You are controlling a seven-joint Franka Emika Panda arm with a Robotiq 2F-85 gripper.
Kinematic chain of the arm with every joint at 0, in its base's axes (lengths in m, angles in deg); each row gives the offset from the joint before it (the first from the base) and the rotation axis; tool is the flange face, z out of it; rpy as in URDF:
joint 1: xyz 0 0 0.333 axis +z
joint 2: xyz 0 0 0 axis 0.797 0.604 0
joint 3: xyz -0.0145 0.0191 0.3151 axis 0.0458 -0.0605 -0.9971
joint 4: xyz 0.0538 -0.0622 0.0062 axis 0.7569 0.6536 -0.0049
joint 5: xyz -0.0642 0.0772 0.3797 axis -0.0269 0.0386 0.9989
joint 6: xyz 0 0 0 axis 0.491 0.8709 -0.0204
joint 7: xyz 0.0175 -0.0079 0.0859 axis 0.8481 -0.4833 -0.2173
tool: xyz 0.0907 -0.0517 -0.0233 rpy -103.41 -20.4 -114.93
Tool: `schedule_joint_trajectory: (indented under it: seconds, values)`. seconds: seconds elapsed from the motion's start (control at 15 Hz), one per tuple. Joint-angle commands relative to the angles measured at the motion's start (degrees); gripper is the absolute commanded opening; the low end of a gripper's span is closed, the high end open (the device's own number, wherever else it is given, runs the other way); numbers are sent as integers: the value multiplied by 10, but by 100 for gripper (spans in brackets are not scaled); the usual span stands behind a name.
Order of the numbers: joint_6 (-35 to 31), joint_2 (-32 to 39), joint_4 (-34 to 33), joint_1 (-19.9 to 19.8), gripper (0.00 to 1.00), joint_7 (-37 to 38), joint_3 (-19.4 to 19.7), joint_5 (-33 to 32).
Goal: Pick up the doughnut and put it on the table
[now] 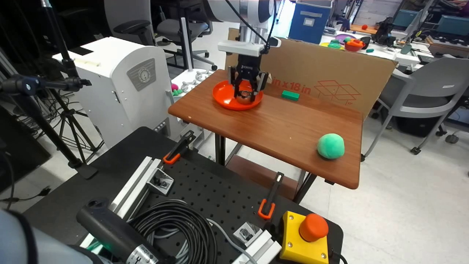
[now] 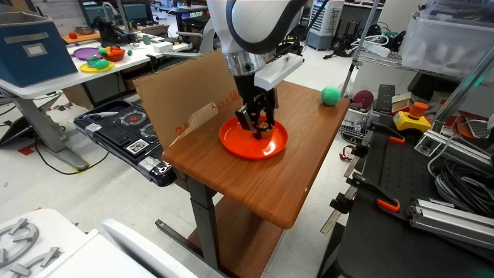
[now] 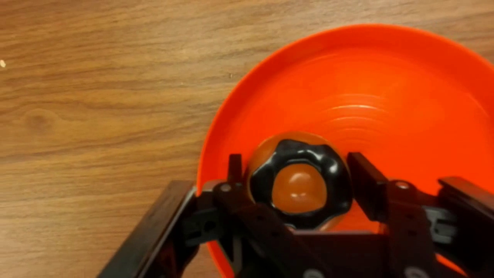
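Doughnut (image 3: 301, 185) looks mid-grasp in the orange dish (image 3: 405, 116), part-spread jaws astride it — whether gripped, I can't tell — so secure, lift, lower onto the desk (image 1: 293, 121).

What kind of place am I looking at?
Likely a robotics lab or workshop: there's a robot arm, coiled cables lying on a black perforated platform, and a yellow box with a big orange button.

We see a smooth, glossy doughnut (image 3: 300, 183) at nine o'clock in the wrist view's shiny, plastic-looking bowl (image 3: 409, 123). The tabletop (image 3: 96, 116) shows wood grain. In both exterior views, the ball (image 1: 331, 146) and cardboard (image 1: 329, 71) look matt.
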Motion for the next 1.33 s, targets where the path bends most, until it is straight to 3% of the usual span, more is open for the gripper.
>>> schedule_joint_trajectory:
  seconds: [0.0, 0.33, 0.67, 1.27]
  values:
    - [30, -2, -10, 12, 42, 1, 5, -17]
    - [-16, -88, 82, 7, 42, -24, -2, -21]
    - [-33, -159, 138, -34, 42, -52, 15, -19]
    - [-20, -62, 90, -109, 42, -60, 60, -23]
